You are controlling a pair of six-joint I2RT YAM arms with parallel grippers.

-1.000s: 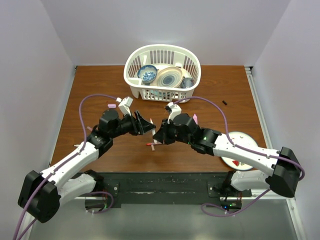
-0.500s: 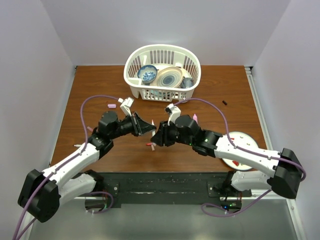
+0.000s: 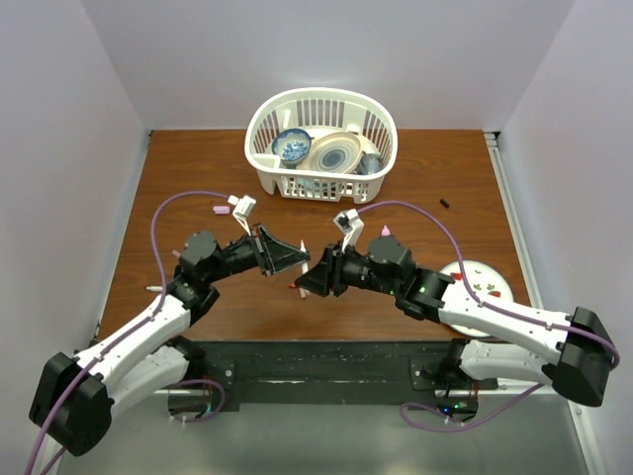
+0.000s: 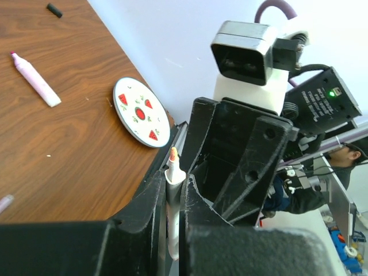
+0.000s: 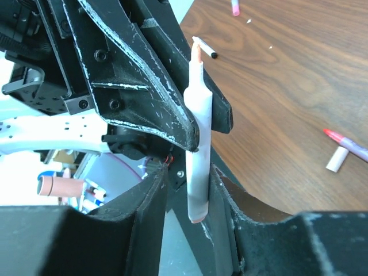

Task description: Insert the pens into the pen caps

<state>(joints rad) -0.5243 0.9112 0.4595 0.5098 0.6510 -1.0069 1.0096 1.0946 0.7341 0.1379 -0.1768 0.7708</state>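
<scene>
The left end effector (image 4: 172, 185) pinches a bare-nibbed pen (image 4: 174, 167); the right end effector (image 5: 192, 179) stands spread around it. Seemingly nothing capped; highlighter (image 4: 35, 79) lies loose.

A robotics lab: white walls (image 3: 326, 49) box in the wooden bench (image 3: 455, 178), black mounting rail (image 3: 326, 373) along the frame's bottom.
</scene>
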